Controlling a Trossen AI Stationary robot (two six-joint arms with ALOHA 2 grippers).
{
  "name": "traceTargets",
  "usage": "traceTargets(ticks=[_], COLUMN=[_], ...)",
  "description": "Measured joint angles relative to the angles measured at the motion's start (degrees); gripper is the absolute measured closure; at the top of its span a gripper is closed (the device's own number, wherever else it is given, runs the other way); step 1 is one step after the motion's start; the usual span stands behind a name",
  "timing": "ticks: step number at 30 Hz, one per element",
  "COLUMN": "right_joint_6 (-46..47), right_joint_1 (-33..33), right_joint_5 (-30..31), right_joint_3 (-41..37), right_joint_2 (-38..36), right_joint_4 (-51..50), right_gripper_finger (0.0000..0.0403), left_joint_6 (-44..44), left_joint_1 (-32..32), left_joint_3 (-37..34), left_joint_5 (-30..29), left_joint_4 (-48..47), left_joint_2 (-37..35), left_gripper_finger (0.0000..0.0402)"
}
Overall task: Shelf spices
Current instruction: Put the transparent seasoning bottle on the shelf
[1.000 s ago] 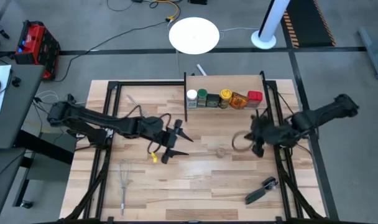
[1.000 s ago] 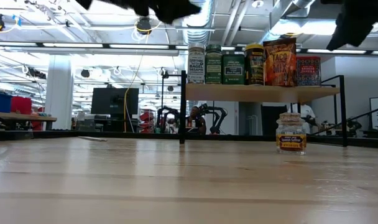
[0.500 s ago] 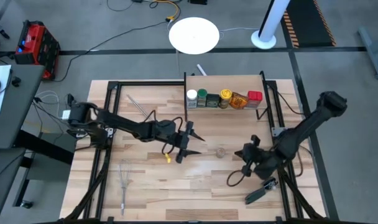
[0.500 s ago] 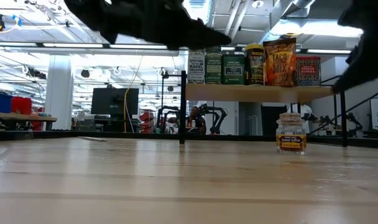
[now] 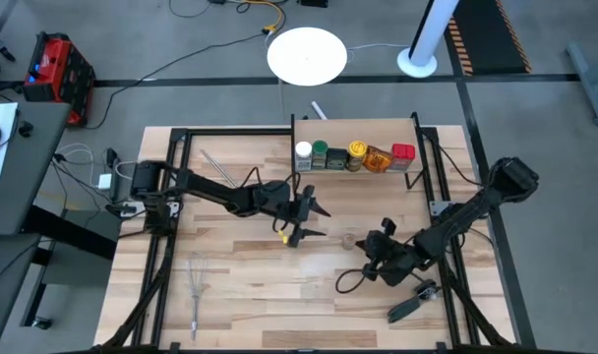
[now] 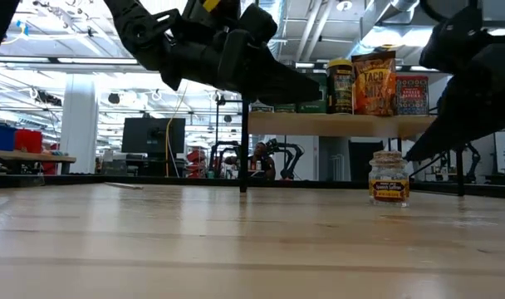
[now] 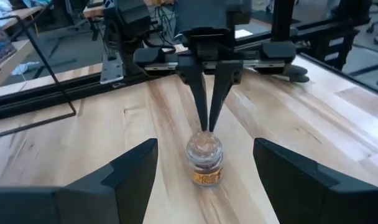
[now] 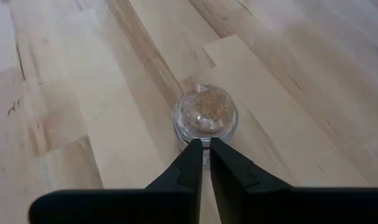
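Standing on the plank table [image 5: 240, 285], a small jar [image 5: 349, 240]; left fingers [image 7: 133, 171] apart, right fingers [image 8: 189, 165] nearly together.

jar [image 5: 350, 240] on table [image 5: 240, 295], between both grippers | shelf [image 5: 355, 169] behind it (six spices aboard) | whisk [image 5: 197, 287] front-left

On the pale wooden shelf board [image 6: 344, 124], the orange-and-red upright packet [image 6: 374, 81] reads "TACO MIX". The print on the red tin [image 6: 411, 94] beside it and on the small clear jar's yellow label [image 6: 389, 190] is probably too small to read.
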Motion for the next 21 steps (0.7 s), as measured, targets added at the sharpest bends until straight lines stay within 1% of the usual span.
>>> traceTargets(ticks=[3,7,16,21], right_joint_6=[-0.15,0.17,0.00,-1.61], right_joint_1=[-0.17,-0.41,-0.70,-0.65], right_joint_5=[-0.01,-0.06,-0.13,-0.28], right_joint_3=[0.00,0.00,0.00,0.00], right_joint_2=[0.04,0.04,0.03,0.02], right_joint_4=[-0.01,-1.77,-2.31,-2.29], right_gripper_finger=[0.0362,0.0349,0.0334,0.0302], left_joint_6=[1.93,1.80,2.49,2.67], left_joint_1=[-0.08,-0.10,-0.10,-0.10], left_joint_3=[0.00,0.00,-0.02,-0.02], left_joint_5=[0.00,0.00,-0.89,-1.02], left_joint_4=[-0.71,-1.15,-3.52,-3.55], left_joint_2=[-0.02,-0.02,-0.04,-0.04], left_gripper_finger=[0.0146,0.0146,0.0146,0.0146])
